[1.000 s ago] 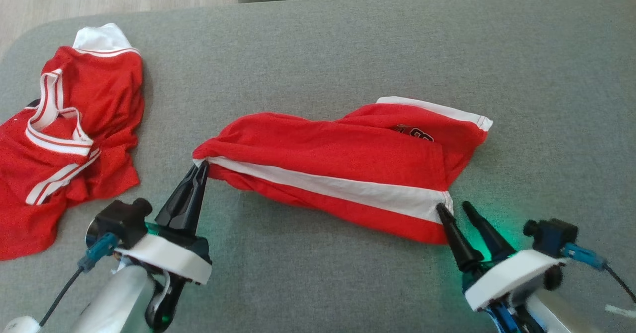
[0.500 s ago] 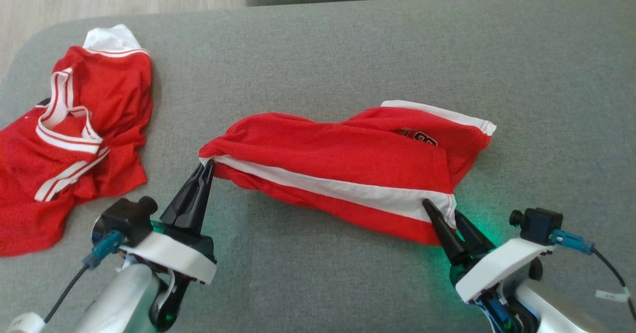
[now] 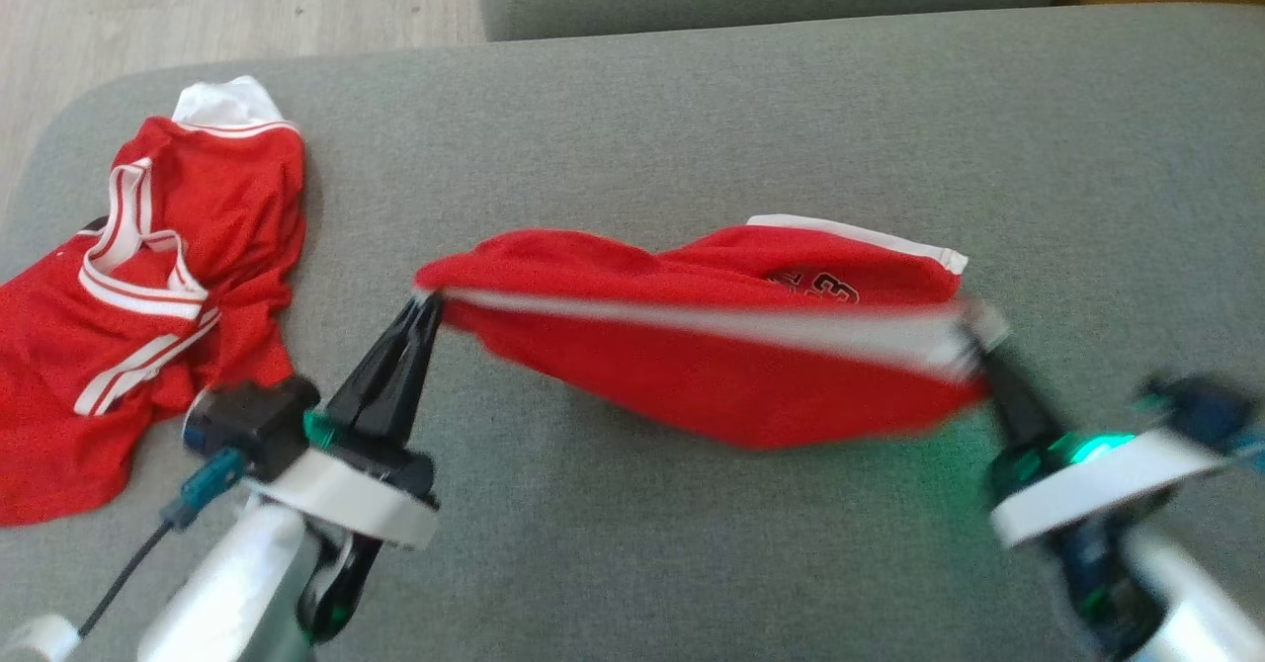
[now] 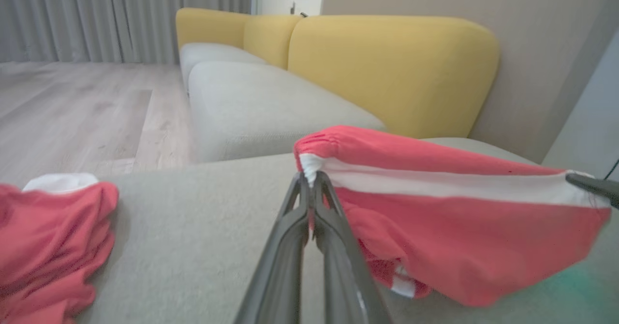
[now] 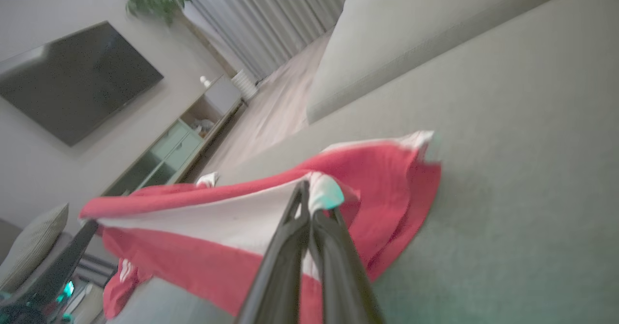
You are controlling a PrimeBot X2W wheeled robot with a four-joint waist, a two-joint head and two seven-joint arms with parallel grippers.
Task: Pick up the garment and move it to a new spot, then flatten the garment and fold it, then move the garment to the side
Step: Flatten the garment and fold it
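The garment (image 3: pixel 692 346) is a pair of red shorts with a white side stripe, stretched between my two grippers and partly lifted off the grey sofa seat (image 3: pixel 692 119). My left gripper (image 3: pixel 427 302) is shut on the garment's left corner, and its wrist view shows that pinch (image 4: pixel 309 179) on the white band. The right gripper (image 3: pixel 973 341) is shut on the garment's right end of the stripe, blurred in the head view. In the right wrist view the fingers (image 5: pixel 309 208) clamp the white corner of the garment (image 5: pixel 232 232).
A second red garment with white trim (image 3: pixel 148 287) lies crumpled at the seat's left end. The wooden floor (image 3: pixel 198 0) lies beyond the seat's far left edge. A yellow sofa back (image 4: pixel 387 67) stands behind, with grey cushion in front of it.
The right gripper shut on the garment's right corner and lifted it. The stripe edge is now pulled taut between both grippers. The camera shifted slightly.
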